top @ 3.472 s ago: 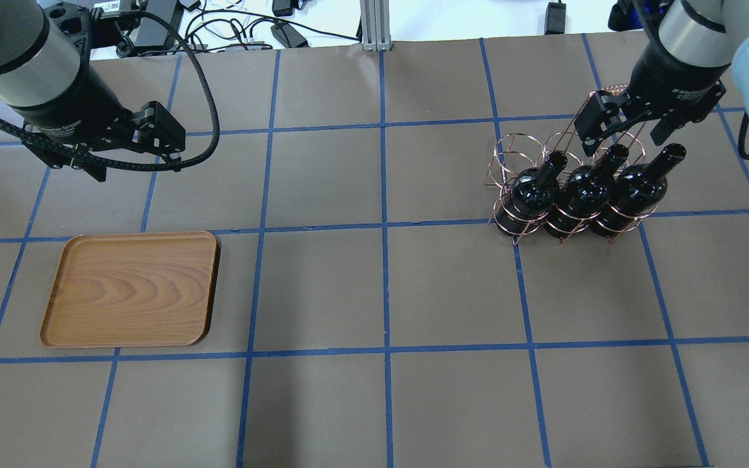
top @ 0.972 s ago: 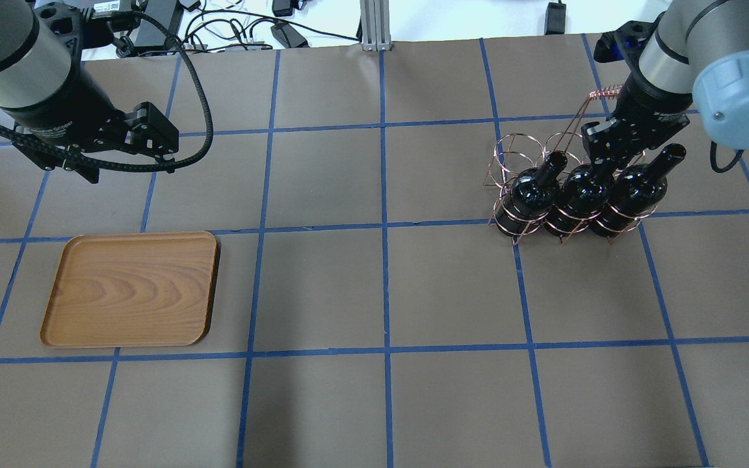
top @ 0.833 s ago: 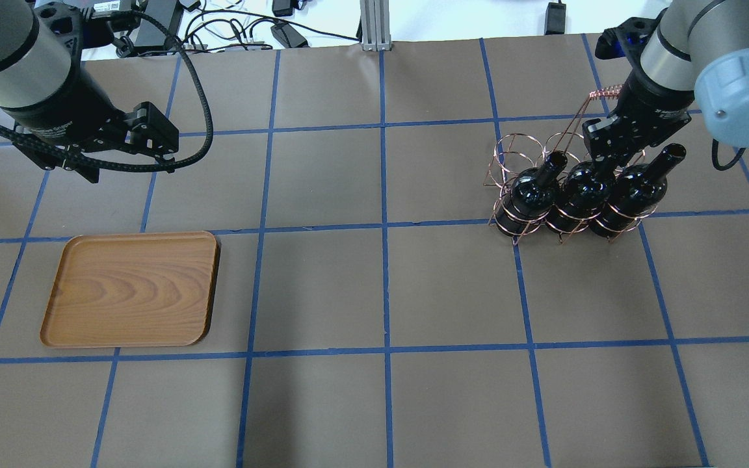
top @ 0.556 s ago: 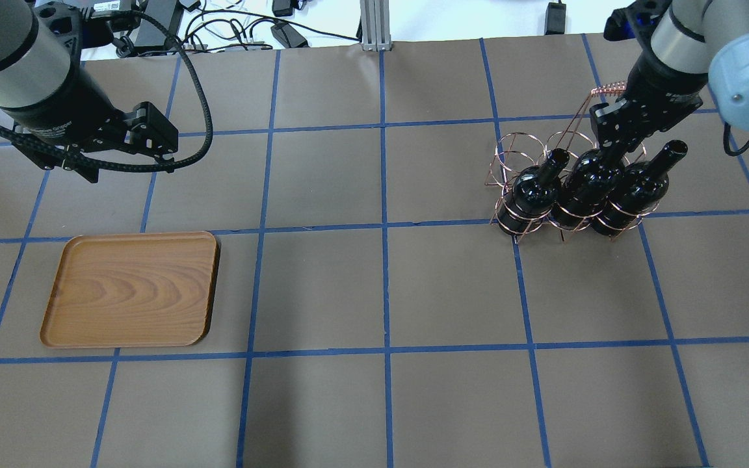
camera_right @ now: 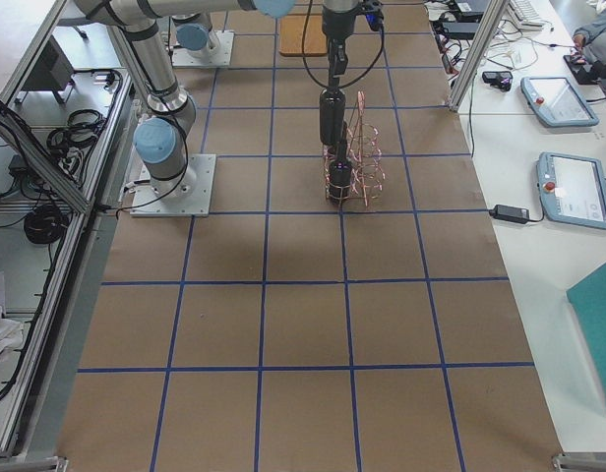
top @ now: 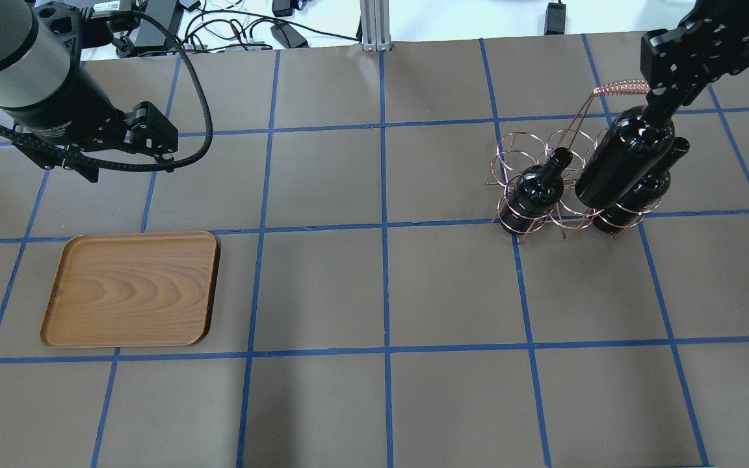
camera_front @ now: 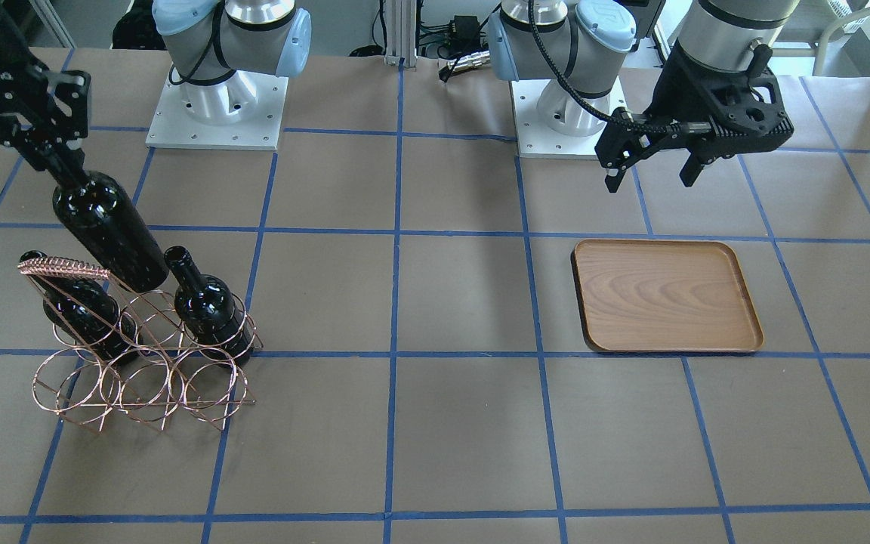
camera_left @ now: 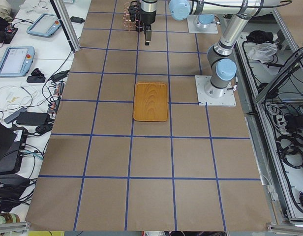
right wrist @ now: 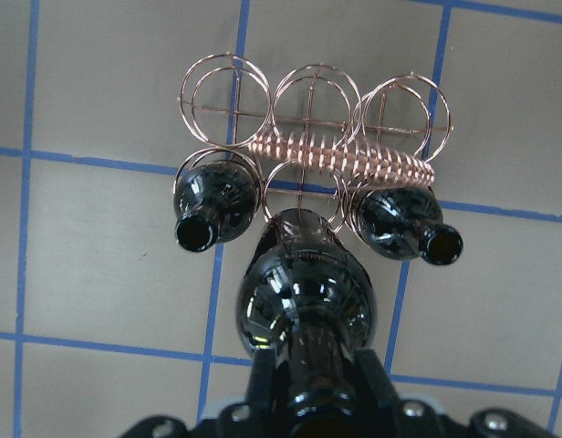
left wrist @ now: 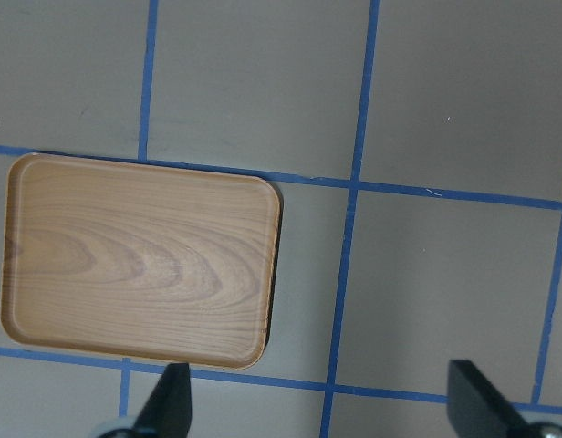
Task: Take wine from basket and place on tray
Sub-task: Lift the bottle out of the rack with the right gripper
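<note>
My right gripper [top: 664, 97] is shut on the neck of the middle wine bottle [top: 625, 159]. It holds the bottle upright above the copper wire basket [top: 530, 146], with the base just over the rings. The front view shows the same gripper [camera_front: 50, 155], bottle [camera_front: 110, 230] and basket [camera_front: 140, 378]. The right wrist view looks down on the held bottle [right wrist: 304, 292]. Two other bottles [top: 537, 192] [top: 641, 195] stand in the basket. The wooden tray [top: 131, 289] lies far left, with nothing on it. My left gripper [top: 124, 156] hangs open beside the tray [left wrist: 140, 260].
The table is brown paper with a grid of blue tape lines. The basket's wire-wrapped handle [top: 621, 88] stands close beside the held bottle. Cables and a metal post [top: 374, 26] lie along one table edge. The arm bases [camera_front: 216, 98] show in the front view.
My right gripper has closed on the middle bottle's neck and lifted it up out of its basket ring. The basket and the other two bottles stay put. The left arm has barely moved.
</note>
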